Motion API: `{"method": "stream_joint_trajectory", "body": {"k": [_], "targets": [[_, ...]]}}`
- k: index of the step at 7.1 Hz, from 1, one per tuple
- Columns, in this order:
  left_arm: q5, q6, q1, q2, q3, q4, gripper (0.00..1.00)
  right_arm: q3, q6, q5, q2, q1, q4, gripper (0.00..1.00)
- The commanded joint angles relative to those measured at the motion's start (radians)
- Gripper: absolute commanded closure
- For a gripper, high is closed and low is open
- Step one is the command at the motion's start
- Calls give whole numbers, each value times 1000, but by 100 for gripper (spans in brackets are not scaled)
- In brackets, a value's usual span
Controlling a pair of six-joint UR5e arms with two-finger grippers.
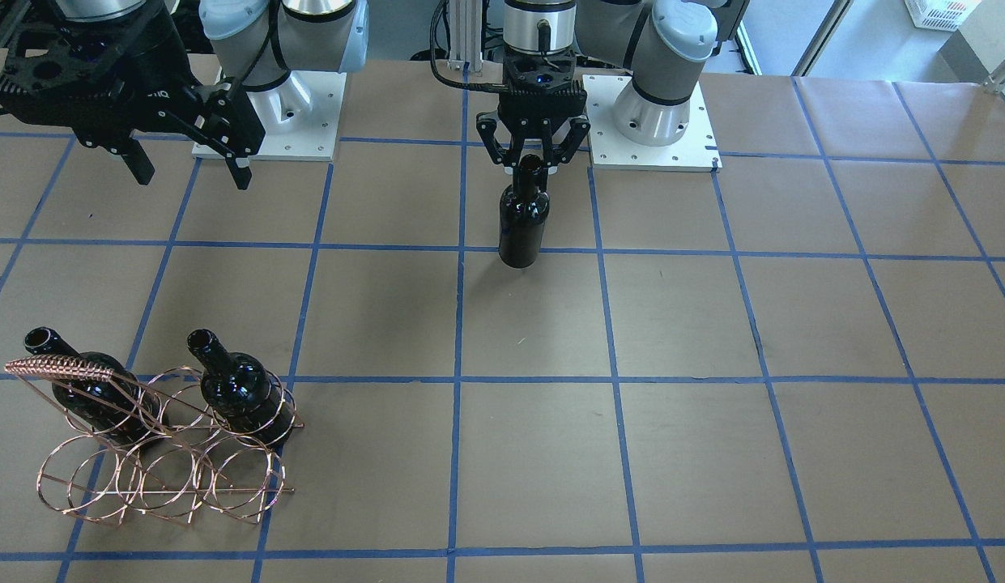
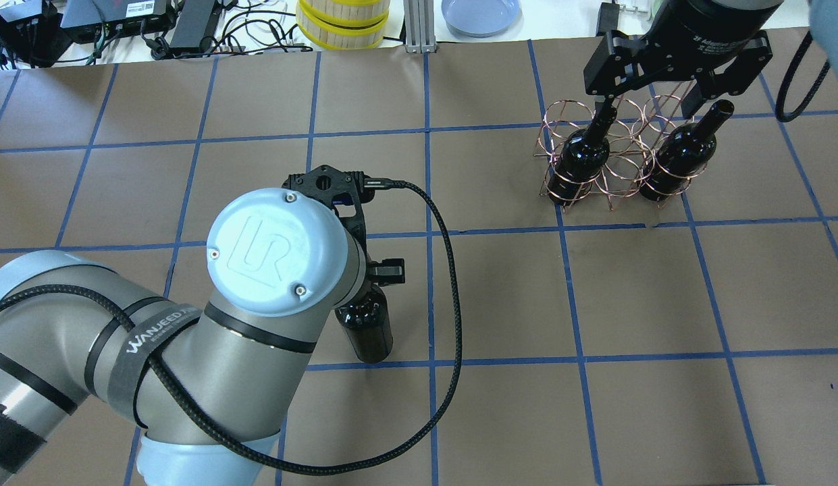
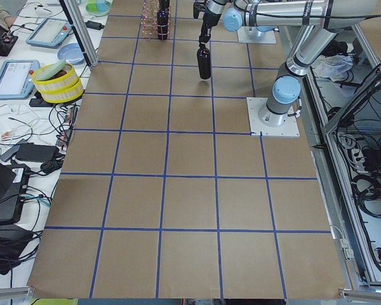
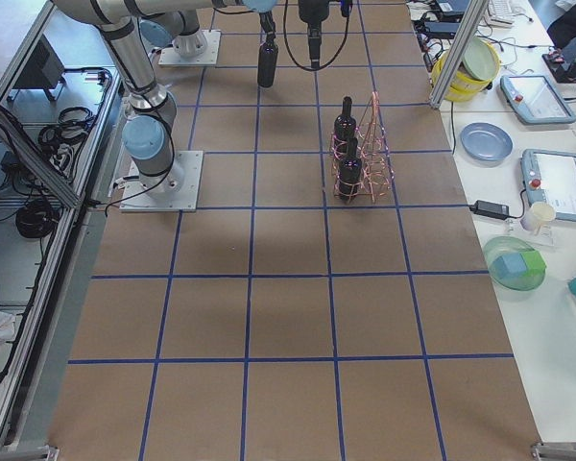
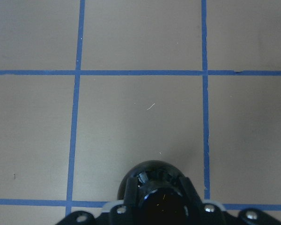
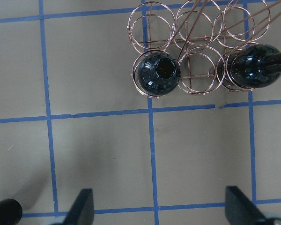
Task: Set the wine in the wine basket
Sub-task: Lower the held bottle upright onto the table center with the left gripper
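Note:
My left gripper (image 1: 530, 166) is shut on the neck of a glossy black wine bottle (image 1: 522, 227), which hangs upright near the table's middle. The bottle also shows under the left wrist in the overhead view (image 2: 371, 331) and in the left wrist view (image 5: 154, 185). I cannot tell whether its base touches the table. The copper wire wine basket (image 1: 162, 478) holds two more black bottles (image 1: 89, 393) (image 1: 241, 393) in its outer hoops. The hoop between them (image 6: 197, 70) is empty. My right gripper (image 1: 193, 174) is open and empty, above the basket (image 2: 614, 179).
The two arm base plates (image 1: 267, 138) (image 1: 652, 154) stand at the robot's edge of the table. Beyond the far edge are a yellow-rimmed stack of containers (image 2: 343, 20), a blue plate (image 2: 479, 13) and cables. Blue tape lines grid the brown table cover.

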Motion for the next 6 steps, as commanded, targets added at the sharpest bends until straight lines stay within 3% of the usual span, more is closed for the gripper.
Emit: {"method": "stream_joint_trajectory", "body": {"k": [1, 6], "targets": [[96, -45, -12, 11, -2, 0, 100, 0, 0, -2, 0, 0, 0, 0], [89, -36, 2, -8, -2, 54, 100, 0, 0, -2, 0, -1, 0, 0]]}}
